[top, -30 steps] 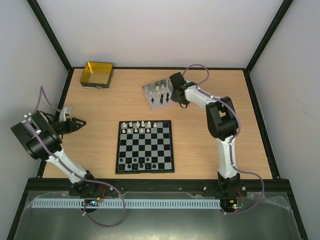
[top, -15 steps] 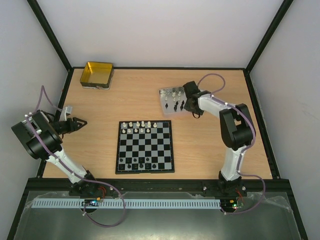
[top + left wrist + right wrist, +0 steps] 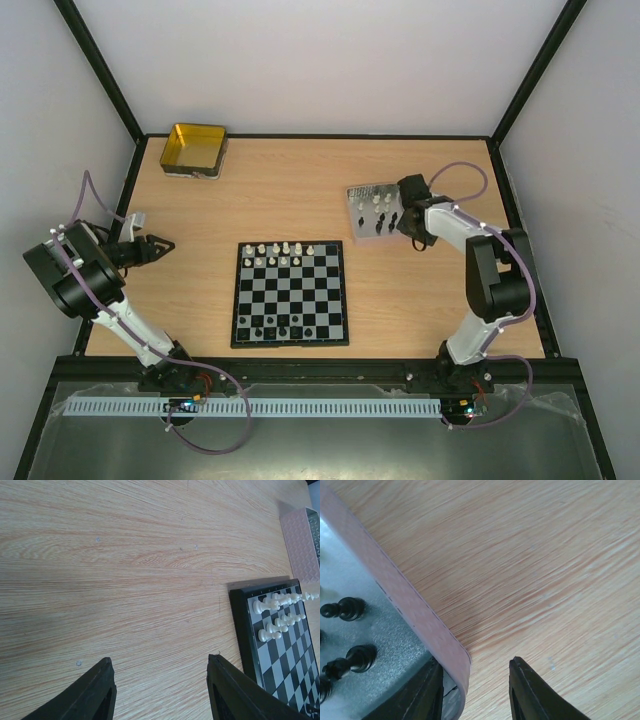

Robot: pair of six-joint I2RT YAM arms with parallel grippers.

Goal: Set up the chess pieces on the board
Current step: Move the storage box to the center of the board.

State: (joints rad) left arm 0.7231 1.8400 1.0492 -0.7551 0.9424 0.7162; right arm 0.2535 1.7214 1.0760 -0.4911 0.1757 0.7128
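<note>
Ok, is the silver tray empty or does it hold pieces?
Not empty. The silver tray holds several chess pieces, black and white from above; the right wrist view shows black ones inside.

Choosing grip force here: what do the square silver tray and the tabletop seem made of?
Square silver tray: probably thin metal; its floor is grey and finely speckled, its wall faintly reflective. Tabletop: wood or wood-look laminate, matte, with streaky grain.

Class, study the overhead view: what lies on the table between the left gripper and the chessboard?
Nothing: only bare wooden table separates the left gripper from the board. The top view shows it, and the left wrist view confirms it.
</note>
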